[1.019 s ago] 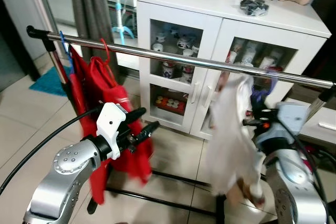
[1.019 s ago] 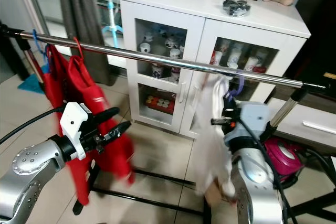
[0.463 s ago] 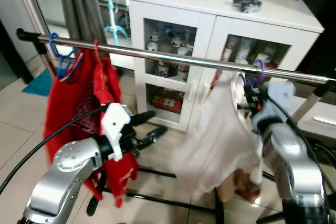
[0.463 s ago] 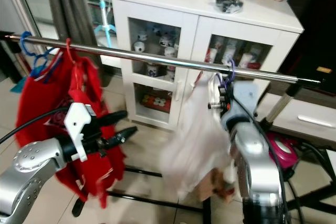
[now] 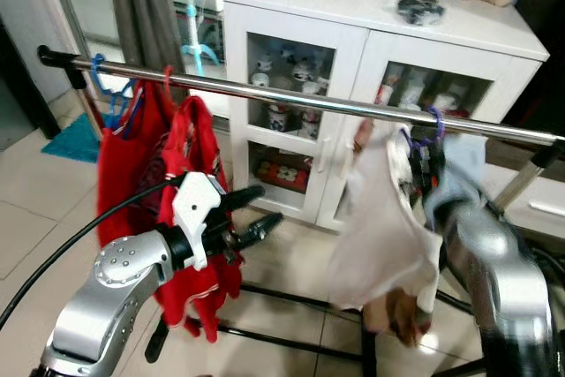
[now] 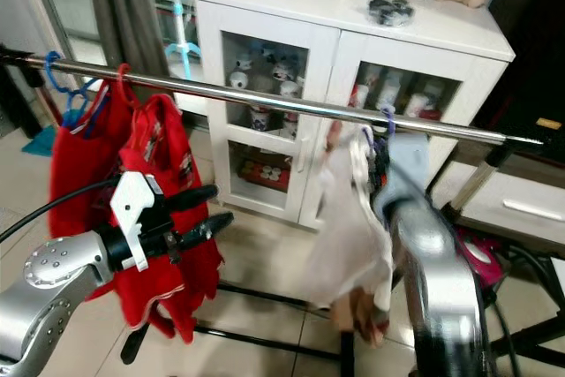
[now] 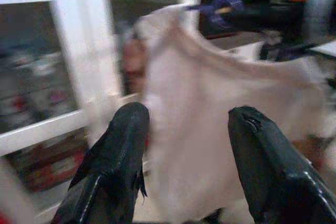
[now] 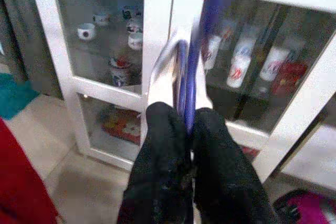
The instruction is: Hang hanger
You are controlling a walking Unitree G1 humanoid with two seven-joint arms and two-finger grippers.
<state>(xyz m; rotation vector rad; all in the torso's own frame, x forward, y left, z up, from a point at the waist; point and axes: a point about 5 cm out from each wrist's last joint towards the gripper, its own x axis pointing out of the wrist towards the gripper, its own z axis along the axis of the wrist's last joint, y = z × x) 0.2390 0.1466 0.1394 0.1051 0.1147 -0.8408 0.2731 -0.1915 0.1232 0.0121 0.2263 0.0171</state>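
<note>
A white garment (image 5: pixel 380 227) hangs from a purple hanger (image 5: pixel 434 123) whose hook is at the silver rail (image 5: pixel 291 99), toward its right end. My right gripper (image 5: pixel 425 165) is just below the rail, shut on the purple hanger; the right wrist view shows its fingers (image 8: pixel 163 129) pinched on the hanger's purple neck (image 8: pixel 190 93). My left gripper (image 5: pixel 269 205) stands open with nothing in it, lower down and left of the garment. In the left wrist view it (image 7: pixel 186 116) points at the white garment (image 7: pixel 210 124).
Red garments (image 5: pixel 132 156) hang on a blue hanger (image 5: pixel 101 72) and a red one at the rail's left end. A white glass-door cabinet (image 5: pixel 353 33) stands behind the rack. The rack's black base bar (image 5: pixel 291 297) crosses the tiled floor. A pink object (image 6: pixel 477 258) lies at right.
My right gripper has moved the purple hanger a little sideways at the rail, and the white garment has swung. The left gripper stays open in much the same place. The camera has shifted.
</note>
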